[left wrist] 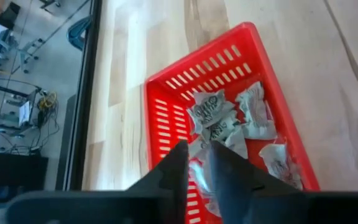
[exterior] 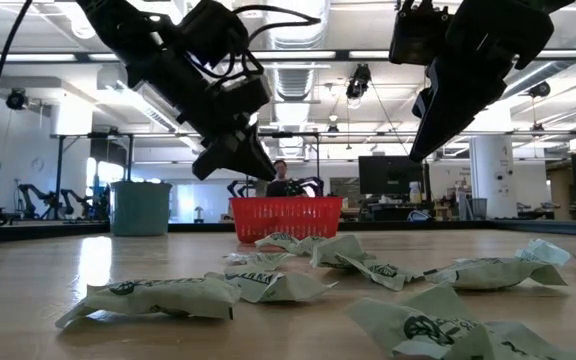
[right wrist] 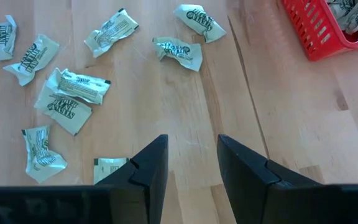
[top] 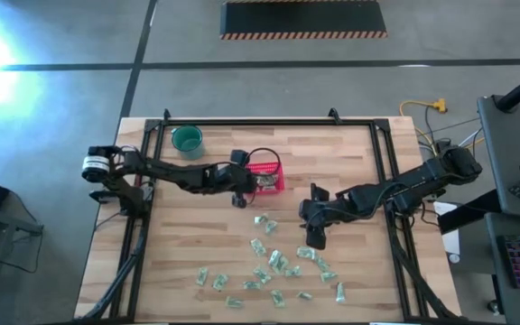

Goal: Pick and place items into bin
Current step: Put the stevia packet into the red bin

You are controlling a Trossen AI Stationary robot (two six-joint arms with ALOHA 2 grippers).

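The red basket (top: 267, 176) stands on the wooden table left of the middle, with several pale green-and-white packets (left wrist: 229, 115) lying in it. Many more packets (top: 273, 262) lie loose on the near half of the table. My left gripper (left wrist: 196, 163) hangs just above the basket's near-left end with only a narrow gap between its fingers. My right gripper (right wrist: 191, 146) stands open above bare wood to the right of the basket, at the far edge of the loose packets (right wrist: 73, 93), with nothing between its fingers. My left gripper slants down over the basket's end wall (left wrist: 166, 118). A pale packet (left wrist: 199, 177) shows through the narrow gap between its fingers. Whether the fingers touch that packet I cannot tell.
A round teal cup (top: 187, 139) stands at the far left of the table. Black frame rails (top: 152, 181) run along the left, far and right sides. In the low view a person (exterior: 282, 180) shows in the room behind the basket (exterior: 286, 215).
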